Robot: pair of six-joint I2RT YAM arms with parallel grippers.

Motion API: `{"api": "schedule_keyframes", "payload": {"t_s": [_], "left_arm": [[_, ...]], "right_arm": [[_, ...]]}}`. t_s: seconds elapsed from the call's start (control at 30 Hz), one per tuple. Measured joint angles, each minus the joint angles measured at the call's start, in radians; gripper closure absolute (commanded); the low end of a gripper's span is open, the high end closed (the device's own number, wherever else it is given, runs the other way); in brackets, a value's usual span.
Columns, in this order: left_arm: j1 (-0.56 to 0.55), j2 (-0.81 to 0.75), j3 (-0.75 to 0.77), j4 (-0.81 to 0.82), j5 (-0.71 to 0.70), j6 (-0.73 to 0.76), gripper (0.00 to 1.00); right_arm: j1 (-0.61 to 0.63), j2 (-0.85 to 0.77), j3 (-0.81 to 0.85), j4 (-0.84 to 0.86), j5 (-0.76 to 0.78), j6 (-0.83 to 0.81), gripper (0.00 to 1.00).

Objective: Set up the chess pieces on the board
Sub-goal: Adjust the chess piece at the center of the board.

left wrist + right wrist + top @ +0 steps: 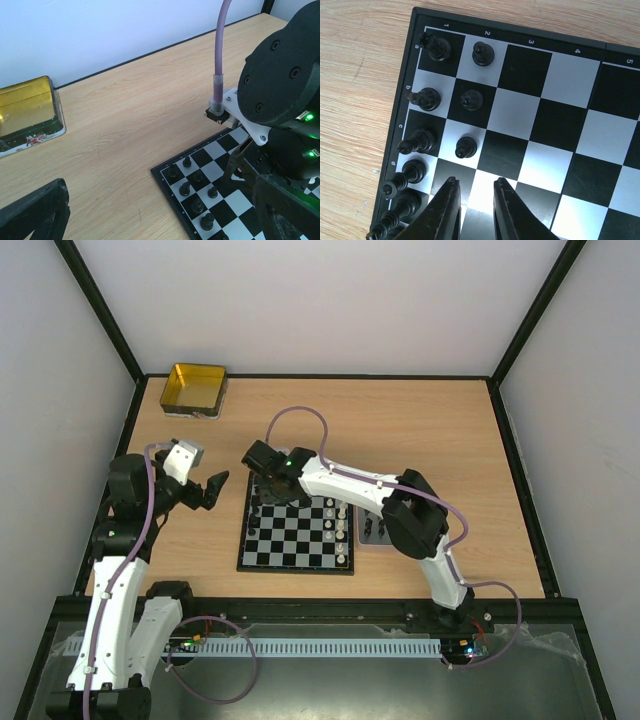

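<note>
The board [295, 540] lies in the middle of the table. Black chess pieces [258, 518] stand in its two left columns and white chess pieces [341, 525] near its right edge. My right gripper [268, 486] hovers low over the board's far left part. In the right wrist view it [476, 182] is open and empty, just in front of a black pawn [465, 147] on the board [570, 75]. My left gripper [211, 490] is open and empty over bare table left of the board. The left wrist view shows the board's corner [212, 169] with several black pieces [184, 189].
A gold-yellow tin [195, 388] sits at the far left corner and also shows in the left wrist view [25, 110]. A grey tray [372, 531] with a few pieces lies against the board's right side, under the right arm.
</note>
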Motion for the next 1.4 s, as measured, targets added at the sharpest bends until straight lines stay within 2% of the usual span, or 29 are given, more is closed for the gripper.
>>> {"api": "schedule_keyframes", "payload": {"t_s": [0.8, 1.4], "left_arm": [[0.000, -0.002, 0.000, 0.000, 0.005, 0.001, 0.01], [0.000, -0.002, 0.000, 0.000, 0.005, 0.001, 0.01]], "right_arm": [[-0.011, 0.111, 0.017, -0.002, -0.021, -0.006, 0.86], [-0.013, 0.114, 0.028, 0.017, -0.036, -0.006, 0.86]]}}
